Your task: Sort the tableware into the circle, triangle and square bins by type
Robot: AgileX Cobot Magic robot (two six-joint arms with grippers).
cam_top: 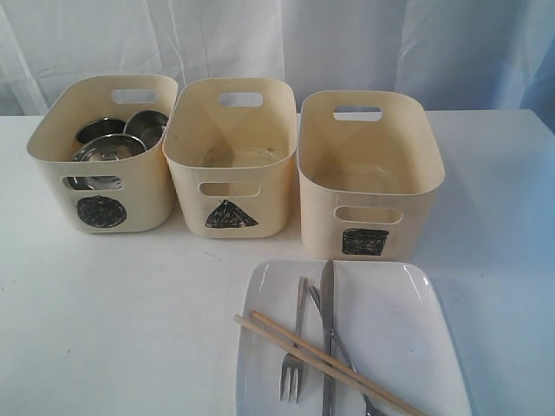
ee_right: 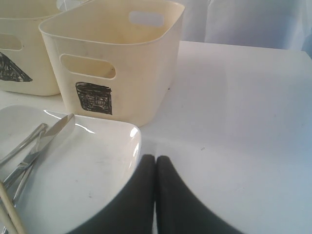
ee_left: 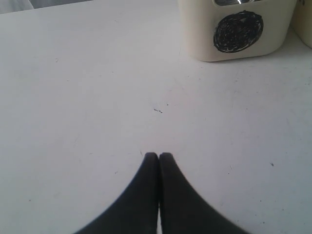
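Observation:
Three cream bins stand in a row. The circle bin on the left holds steel mugs and bowls. The triangle bin in the middle and the square bin on the right look empty. In front lies a large white plate carrying a steel fork, a knife, a spoon handle and wooden chopsticks. My left gripper is shut over bare table near the circle bin. My right gripper is shut at the plate's corner, near the square bin.
The white table stretches left of the plate and right of the square bin. A pale curtain hangs behind the bins. Neither arm shows in the exterior view.

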